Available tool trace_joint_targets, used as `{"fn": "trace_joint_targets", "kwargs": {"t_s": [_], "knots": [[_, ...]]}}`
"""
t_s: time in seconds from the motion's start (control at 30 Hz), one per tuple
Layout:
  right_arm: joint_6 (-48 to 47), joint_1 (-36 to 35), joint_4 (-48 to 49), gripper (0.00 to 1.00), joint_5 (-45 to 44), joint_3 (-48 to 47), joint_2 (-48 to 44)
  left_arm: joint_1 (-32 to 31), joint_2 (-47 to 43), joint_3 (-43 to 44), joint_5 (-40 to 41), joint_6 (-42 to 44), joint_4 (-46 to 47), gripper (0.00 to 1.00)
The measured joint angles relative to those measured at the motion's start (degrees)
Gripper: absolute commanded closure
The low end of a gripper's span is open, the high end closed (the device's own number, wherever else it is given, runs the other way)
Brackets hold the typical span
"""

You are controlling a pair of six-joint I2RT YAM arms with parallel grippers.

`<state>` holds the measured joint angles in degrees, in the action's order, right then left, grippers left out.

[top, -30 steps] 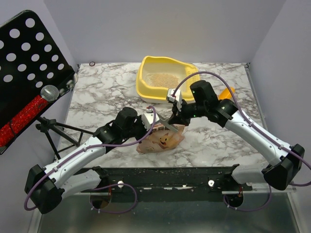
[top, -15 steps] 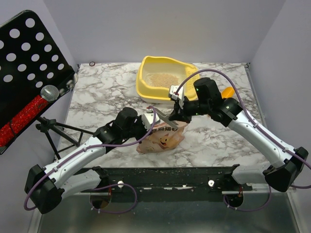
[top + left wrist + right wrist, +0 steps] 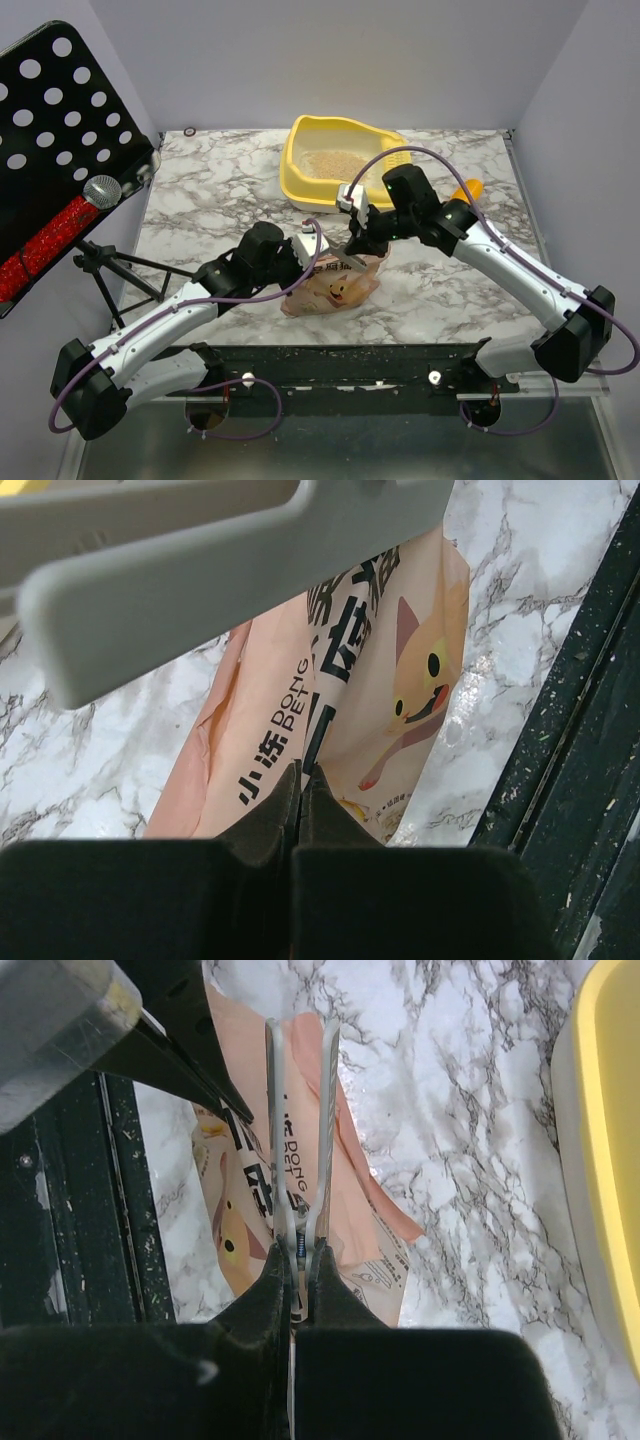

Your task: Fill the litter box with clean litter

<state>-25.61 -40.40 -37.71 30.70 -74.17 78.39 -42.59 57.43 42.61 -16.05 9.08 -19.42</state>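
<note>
Our right gripper (image 3: 352,240) has shifted slightly left, over the paper bag (image 3: 335,290), its fingers pressed together on a thin metal tool (image 3: 300,1110). Our left gripper (image 3: 300,780) pinches the bag's edge. The litter box (image 3: 292,175) sits on the counter (image 3: 220,190) behind them, with clean litter (image 3: 335,160) inside.

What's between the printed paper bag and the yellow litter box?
Only bare marble table separates paper bag and litter box in the right wrist view. In the top view the right tool, shut on a thin metal implement, hangs above it.
</note>
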Motion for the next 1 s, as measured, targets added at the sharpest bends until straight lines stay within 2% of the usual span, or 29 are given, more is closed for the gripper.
{"fn": "trace_joint_targets", "kwargs": {"t_s": [0.63,0.77,1.0], "knots": [[-7.87,-3.48,-5.49,1.0,-12.57,1.05,1.53,-1.53,-0.22,0.0,1.92,-1.44,-0.11,1.0],[-10.1,-4.35,-4.52,1.0,-13.55,4.28,0.15,-1.99,-0.22,0.0,2.12,-1.66,-0.26,1.0],[-13.84,-4.55,-1.29,1.0,-11.34,12.31,-7.58,-2.32,-0.61,0.0,2.32,-1.86,-0.83,1.0]]}}
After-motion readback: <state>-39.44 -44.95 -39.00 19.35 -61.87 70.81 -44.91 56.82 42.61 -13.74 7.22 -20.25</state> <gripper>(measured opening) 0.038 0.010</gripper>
